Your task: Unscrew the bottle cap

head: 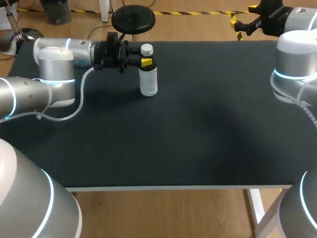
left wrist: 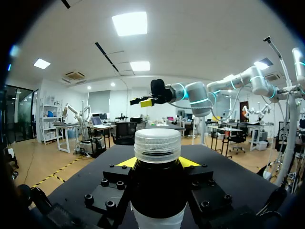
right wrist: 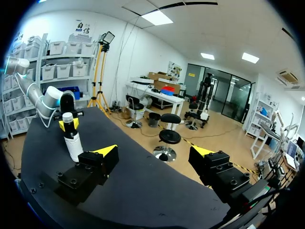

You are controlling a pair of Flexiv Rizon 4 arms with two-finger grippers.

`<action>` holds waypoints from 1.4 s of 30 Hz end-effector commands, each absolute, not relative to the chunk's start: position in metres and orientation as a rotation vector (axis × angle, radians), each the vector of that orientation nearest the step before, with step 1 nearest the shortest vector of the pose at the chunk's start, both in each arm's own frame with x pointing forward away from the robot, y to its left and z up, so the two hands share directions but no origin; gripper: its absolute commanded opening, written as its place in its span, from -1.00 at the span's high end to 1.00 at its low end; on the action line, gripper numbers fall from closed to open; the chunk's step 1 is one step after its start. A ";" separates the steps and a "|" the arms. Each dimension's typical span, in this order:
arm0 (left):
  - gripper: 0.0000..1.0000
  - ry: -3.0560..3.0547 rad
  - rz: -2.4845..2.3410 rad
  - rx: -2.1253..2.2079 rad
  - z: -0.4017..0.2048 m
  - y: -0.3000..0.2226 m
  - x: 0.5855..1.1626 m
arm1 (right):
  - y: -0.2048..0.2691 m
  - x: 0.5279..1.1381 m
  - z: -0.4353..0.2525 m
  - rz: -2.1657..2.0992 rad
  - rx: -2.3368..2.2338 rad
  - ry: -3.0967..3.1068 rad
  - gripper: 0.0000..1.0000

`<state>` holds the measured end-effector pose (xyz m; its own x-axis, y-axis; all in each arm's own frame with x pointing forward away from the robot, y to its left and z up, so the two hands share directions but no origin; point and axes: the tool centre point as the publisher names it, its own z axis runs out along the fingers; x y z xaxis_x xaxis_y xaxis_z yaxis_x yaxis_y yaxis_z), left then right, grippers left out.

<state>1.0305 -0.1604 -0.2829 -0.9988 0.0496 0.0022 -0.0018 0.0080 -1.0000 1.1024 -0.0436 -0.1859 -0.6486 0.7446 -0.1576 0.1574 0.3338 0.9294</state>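
A white bottle [head: 149,82] with a dark upper part and a pale screw cap [head: 146,49] stands upright on the black table [head: 198,139], at the back left. My left gripper [head: 145,63] comes in level from the left and is shut on the bottle just under the cap. In the left wrist view the bottle [left wrist: 158,191] fills the gap between the yellow tips, with the cap [left wrist: 157,145] sticking up above them. My right gripper [head: 237,29] hangs open and holds nothing past the table's back right edge. From there the bottle [right wrist: 73,140] is far to the left of the right gripper [right wrist: 155,151].
My left arm [head: 54,64] lies over the table's back left corner, and a white cable [head: 79,101] loops down from it. My right arm [head: 294,64] stands at the right edge. The table's front edge [head: 173,188] runs across below.
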 end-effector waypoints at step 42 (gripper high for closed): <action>1.00 -2.204 2.191 -0.053 -0.284 -0.161 1.030 | 0.217 1.005 -0.229 1.752 0.691 2.003 -1.00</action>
